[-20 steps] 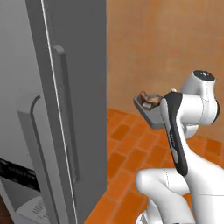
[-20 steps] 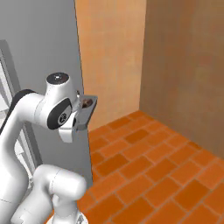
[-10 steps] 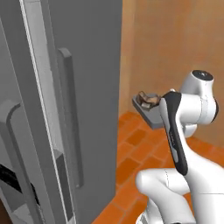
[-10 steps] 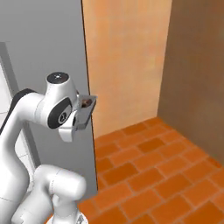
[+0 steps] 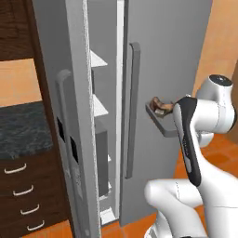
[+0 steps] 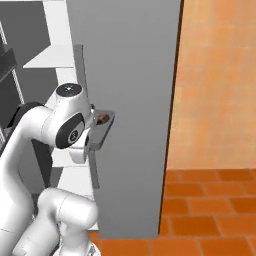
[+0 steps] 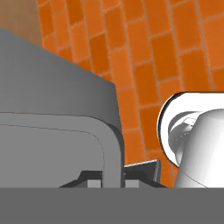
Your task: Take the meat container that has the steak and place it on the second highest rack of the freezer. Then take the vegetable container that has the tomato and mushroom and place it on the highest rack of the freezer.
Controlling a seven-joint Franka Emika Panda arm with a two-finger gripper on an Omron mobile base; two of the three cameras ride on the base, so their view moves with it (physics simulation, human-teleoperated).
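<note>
The meat container is a shallow grey tray with the brown steak lying in it. My gripper is shut on its rim, and the tray wall rises over brick floor in the hand view. I hold the tray at chest height, just in front of the freezer's closed grey door. From the right, the meat container and steak sit beside my wrist. Through the gap past the open door I see white racks: an upper one and one below. The vegetable container is out of view.
A long grey handle runs down the closed door beside the tray. Dark wooden cabinets with drawers and a dark stone counter stand left of the freezer. Orange wall and brick floor lie to the right.
The whole picture has shifted: the base has moved, bringing the freezer's open gap and white racks into view. The arm holds the same pose with the tray.
</note>
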